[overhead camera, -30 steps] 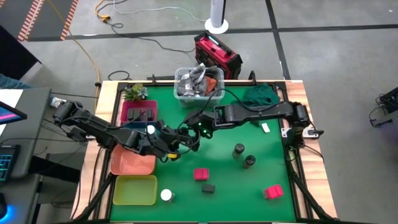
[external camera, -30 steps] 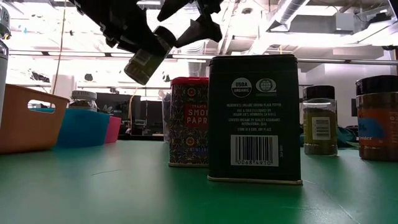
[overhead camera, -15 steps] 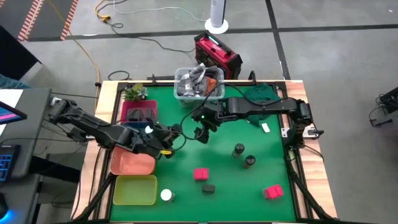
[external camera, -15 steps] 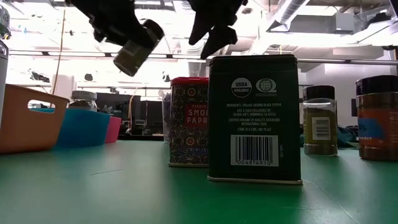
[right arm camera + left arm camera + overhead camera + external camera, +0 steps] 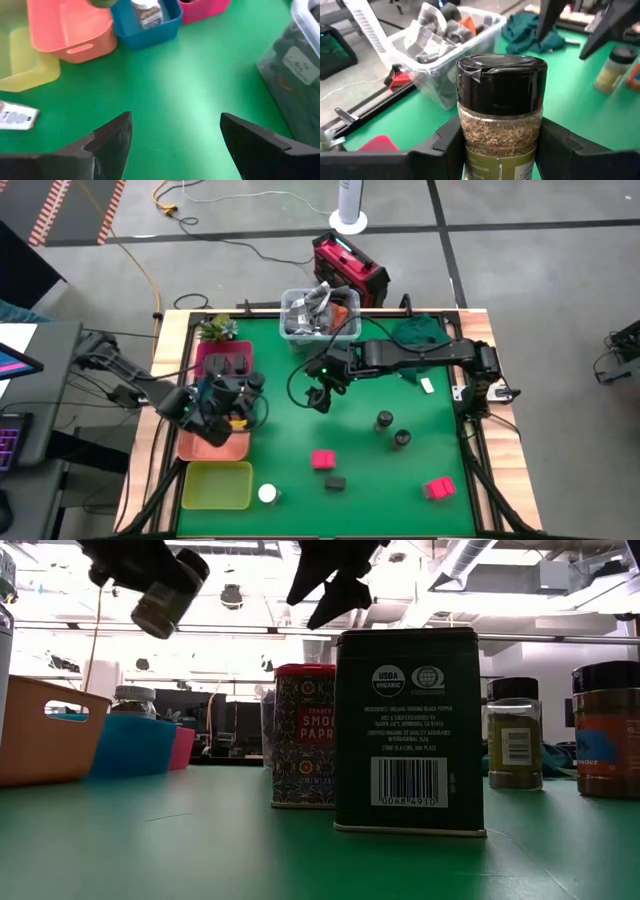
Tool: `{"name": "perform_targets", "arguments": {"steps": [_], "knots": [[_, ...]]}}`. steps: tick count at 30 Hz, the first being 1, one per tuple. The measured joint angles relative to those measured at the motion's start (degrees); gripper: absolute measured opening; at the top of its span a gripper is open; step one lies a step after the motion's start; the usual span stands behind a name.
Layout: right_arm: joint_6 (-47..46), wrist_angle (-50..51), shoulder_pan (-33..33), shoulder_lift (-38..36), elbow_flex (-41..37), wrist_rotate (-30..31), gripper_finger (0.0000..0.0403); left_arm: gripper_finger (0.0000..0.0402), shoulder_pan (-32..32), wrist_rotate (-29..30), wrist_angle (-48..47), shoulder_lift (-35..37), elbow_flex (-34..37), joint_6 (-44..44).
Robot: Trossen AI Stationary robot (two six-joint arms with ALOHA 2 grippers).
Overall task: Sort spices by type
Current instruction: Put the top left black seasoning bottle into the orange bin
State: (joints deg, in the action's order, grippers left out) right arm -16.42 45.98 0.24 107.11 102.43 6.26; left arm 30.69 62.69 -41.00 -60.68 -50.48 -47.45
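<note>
The left gripper [image 5: 238, 402] holds a dark-lidded herb jar [image 5: 501, 112] above the orange tray [image 5: 208, 445]. The right gripper [image 5: 322, 397], open and empty, hangs over the table [image 5: 420, 430]. Several spices are not sorted yet: two jars [image 5: 392, 430], red boxes [image 5: 323, 460], a black box [image 5: 335, 481], a white-topped jar [image 5: 268, 493].

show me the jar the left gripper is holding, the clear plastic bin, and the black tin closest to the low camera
Dark-lidded jar [image 5: 501, 107]: left wrist view, on its glass body.
Clear plastic bin [image 5: 345, 327]: high view, on its right rim.
Black tin [image 5: 408, 730]: low view, on its front face.
</note>
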Motion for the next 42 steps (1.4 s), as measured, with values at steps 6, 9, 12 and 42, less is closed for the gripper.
{"name": "perform_targets", "arguments": {"steps": [6, 9, 12, 42], "knots": [[-0.05, -0.01, 1.02, 0.13, 0.00, 0.00, 0.0325, 0.0179, 4.08, 1.86, -5.77, -0.20, 0.00, -7.19], [-0.07, 0.04, 1.02, 0.13, 0.00, 0.02, 0.0325, 0.0179, 5.57, 2.23, -9.24, -0.35, 0.00, -11.98], [-0.21, 0.17, 0.98, 0.13, 0.00, 0.04, 0.0325, 0.0179, 7.09, 4.10, -14.21, -0.26, 0.00, -19.06], [-2.16, -5.34, 3.23, 0.13, -4.70, -0.35, 0.0325, 0.0179, 34.56, 2.74, -16.73, -1.64, 9.49, -50.55]]}}
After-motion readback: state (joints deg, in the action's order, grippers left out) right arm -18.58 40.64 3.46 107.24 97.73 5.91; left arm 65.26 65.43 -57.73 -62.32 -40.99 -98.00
